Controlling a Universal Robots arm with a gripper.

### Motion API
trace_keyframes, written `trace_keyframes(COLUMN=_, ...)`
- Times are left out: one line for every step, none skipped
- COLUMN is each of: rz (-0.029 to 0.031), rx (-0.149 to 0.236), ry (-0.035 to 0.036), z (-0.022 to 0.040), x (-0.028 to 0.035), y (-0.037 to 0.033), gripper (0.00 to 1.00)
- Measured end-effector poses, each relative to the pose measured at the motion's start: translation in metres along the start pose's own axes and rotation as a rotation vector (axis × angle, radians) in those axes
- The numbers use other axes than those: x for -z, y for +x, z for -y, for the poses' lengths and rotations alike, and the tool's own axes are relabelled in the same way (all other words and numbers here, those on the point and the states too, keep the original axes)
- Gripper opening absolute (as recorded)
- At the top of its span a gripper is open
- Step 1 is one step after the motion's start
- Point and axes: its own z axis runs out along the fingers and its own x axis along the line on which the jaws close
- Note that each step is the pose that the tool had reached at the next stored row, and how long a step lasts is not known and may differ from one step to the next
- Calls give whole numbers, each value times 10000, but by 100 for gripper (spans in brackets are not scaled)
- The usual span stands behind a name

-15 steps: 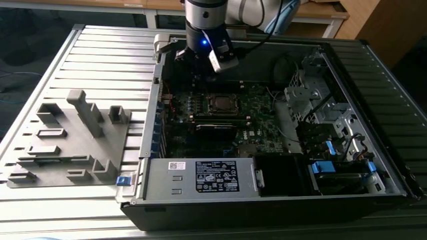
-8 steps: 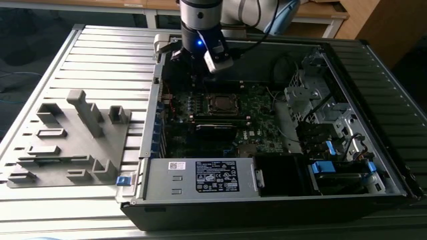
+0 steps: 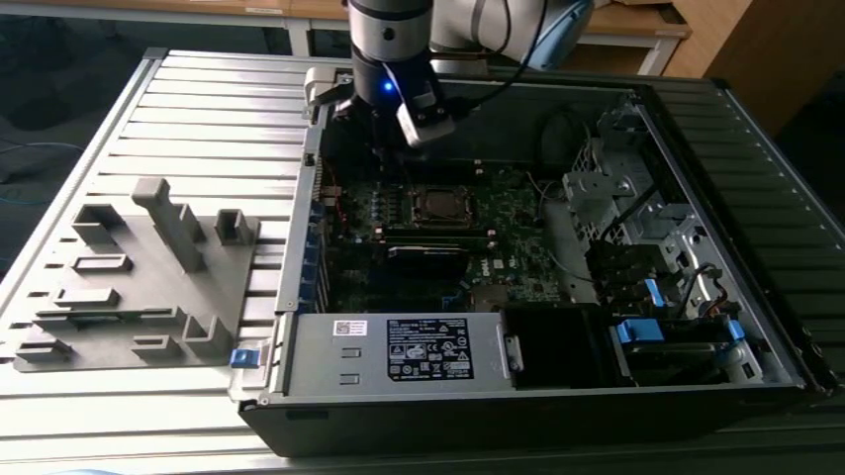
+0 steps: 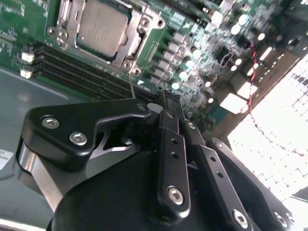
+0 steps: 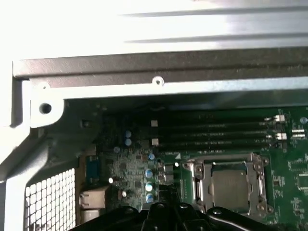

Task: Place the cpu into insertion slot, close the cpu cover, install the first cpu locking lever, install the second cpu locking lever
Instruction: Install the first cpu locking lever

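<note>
Cpu [image 4: 103,29]: seated in its slot on the motherboard [image 4: 24,19], dull silver top showing.
Cpu cover [image 4: 138,39]: lying flat, framing the chip.
Gripper [image 4: 168,96]: above the board, just beside the slot; fingers drawn together, nothing visibly held.
Computer case [image 3: 555,406]: lying open.

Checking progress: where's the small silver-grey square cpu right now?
The silver-grey square cpu sits on the green motherboard, framed by the silvery metal cpu cover, near the middle of the open case in the exterior view.
</note>
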Motion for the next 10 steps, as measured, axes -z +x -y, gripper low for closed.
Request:
trace_keyframes(rz=-6, rx=-1, ry=-90, z=0, x=0, y=2, gripper=11)
trace_keyframes(rz=-9, rx=-3, ry=-159, z=0, x=0, y=4, gripper=11)
trace_keyframes(rz=-10, rx=-3, ry=-180, z=0, x=-1, y=6, gripper=11)
trace_keyframes(rz=-11, rx=-3, ry=-186, z=0, x=-2, y=6, gripper=11)
trace_keyframes(rz=-11, rx=-3, ry=-190, z=1, x=-6, y=7, gripper=11)
trace_keyframes(rz=-11, rx=-4, ry=-193, z=0, x=-10, y=10, gripper=11)
trace_keyframes(rz=-12, rx=-4, ry=-193, z=-2, x=-14, y=15, gripper=11)
trace_keyframes(rz=-12, rx=-3, ry=-195, z=-7, x=-19, y=20, gripper=11)
trace_keyframes(rz=-13, rx=-3, ry=-197, z=-13, x=-24, y=24, gripper=11)
trace_keyframes(rz=-12, rx=-3, ry=-202, z=-21, x=-30, y=29, gripper=11)
